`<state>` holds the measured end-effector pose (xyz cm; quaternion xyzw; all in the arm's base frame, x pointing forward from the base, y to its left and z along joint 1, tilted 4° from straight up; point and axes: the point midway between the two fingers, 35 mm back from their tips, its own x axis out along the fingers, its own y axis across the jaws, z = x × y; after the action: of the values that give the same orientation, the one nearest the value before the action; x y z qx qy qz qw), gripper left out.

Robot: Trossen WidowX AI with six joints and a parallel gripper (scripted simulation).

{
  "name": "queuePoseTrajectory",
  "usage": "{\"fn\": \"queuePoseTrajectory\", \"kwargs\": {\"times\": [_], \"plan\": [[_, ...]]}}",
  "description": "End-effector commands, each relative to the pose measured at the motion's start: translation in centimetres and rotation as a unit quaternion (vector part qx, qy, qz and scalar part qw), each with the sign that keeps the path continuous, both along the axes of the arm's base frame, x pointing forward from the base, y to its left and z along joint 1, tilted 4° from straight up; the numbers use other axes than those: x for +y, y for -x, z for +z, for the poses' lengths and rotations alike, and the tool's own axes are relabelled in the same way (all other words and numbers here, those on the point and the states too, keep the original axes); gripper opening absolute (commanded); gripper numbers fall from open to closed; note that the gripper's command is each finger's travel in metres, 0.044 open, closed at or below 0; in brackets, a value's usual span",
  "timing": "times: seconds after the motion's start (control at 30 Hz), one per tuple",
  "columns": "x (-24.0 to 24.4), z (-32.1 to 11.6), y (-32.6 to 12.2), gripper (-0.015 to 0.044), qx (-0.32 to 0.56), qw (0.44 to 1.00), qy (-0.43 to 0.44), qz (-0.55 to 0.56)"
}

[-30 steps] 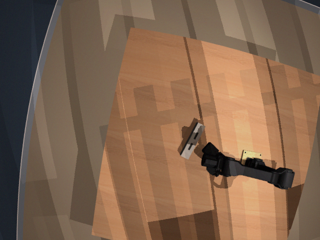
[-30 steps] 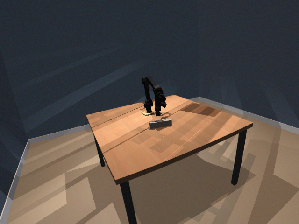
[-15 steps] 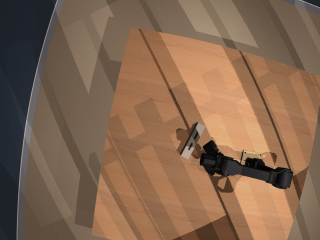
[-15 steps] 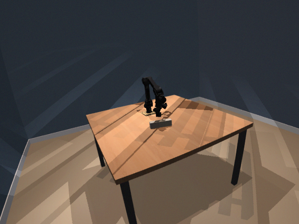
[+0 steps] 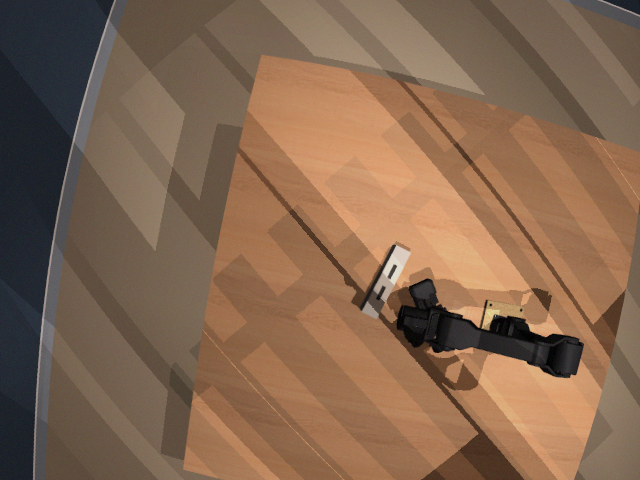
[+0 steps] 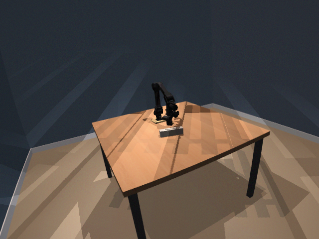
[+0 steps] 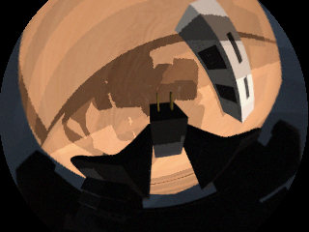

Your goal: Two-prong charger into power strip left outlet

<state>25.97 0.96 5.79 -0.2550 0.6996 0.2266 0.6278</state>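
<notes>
The power strip point(image 5: 399, 254) point(image 6: 171, 132) point(image 7: 241, 69) is a pale grey-white bar on the table. Two dark slots show in its top, and two dark square openings show in one side in the wrist view. My gripper point(image 7: 164, 126) is shut on the black charger point(image 7: 167, 125), a small block with two thin brass prongs point(image 7: 171, 101) pointing away from the wrist camera. The charger is apart from the strip, which lies to its upper right in the wrist view. The prongs are outside the openings. In the top and exterior views the charger is too small or hidden to make out.
The black arm point(image 5: 506, 345) point(image 6: 166, 93) rises from a yellowish base plate point(image 5: 504, 307) on the wooden table point(image 5: 310, 103) point(image 6: 144, 159). The base stands on the far side of the gripper from the strip. Striped shadows cross the table and strip.
</notes>
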Motion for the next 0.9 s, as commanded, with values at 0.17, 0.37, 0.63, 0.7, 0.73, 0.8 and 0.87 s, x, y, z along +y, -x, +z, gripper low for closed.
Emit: {"fn": "queuePoseTrajectory", "kwargs": {"times": [0.17, 0.37, 0.63, 0.7, 0.73, 0.8, 0.87], "plan": [[0.2, -0.4, -0.3, 0.0000, -0.003, 0.998, 0.000, -0.067], [0.3, -0.8, -0.4, 0.0000, -0.004, 0.994, 0.002, -0.112], [0.4, -1.2, -0.6, 0.0000, -0.006, 0.985, 0.004, -0.170], [0.5, -1.3, -0.6, 0.0000, -0.006, 0.983, 0.004, -0.185], [0.5, -1.3, -0.6, 0.0000, -0.006, 0.981, 0.005, -0.192], [0.5, -1.4, -0.7, 0.0000, -0.006, 0.978, 0.005, -0.207], [0.5, -1.5, -0.7, 0.0000, -0.007, 0.975, 0.006, -0.222]]}}
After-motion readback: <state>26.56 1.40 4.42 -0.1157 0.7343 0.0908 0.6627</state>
